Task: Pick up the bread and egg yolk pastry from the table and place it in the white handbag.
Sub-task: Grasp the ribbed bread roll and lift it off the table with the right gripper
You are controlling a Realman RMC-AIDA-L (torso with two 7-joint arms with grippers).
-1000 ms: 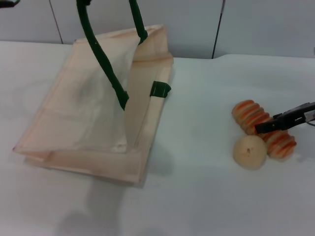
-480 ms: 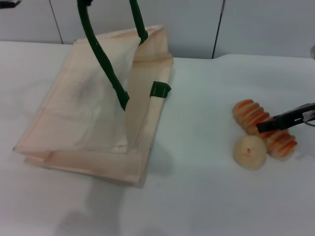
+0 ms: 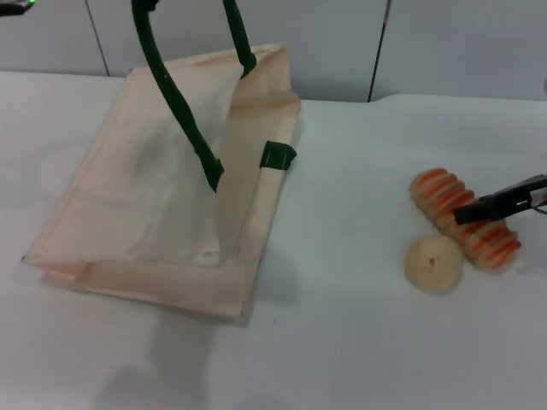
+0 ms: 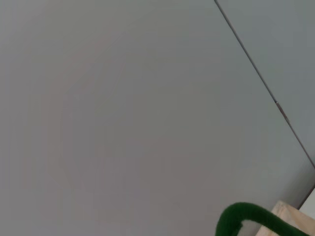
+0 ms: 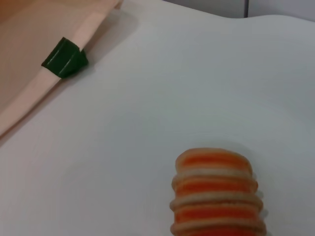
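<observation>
While right gripper [image 3: 479, 210] closes on bread [image 3: 464, 219], egg yolk pastry [image 3: 433, 264] adjacent, no writing legible

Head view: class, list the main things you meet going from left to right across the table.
handbag → pastry → bread → right gripper, reaching in from the right edge over the bread.

One bread [image 3: 464, 219], one egg yolk pastry [image 3: 433, 264] — one white handbag [image 3: 162, 188].
</observation>
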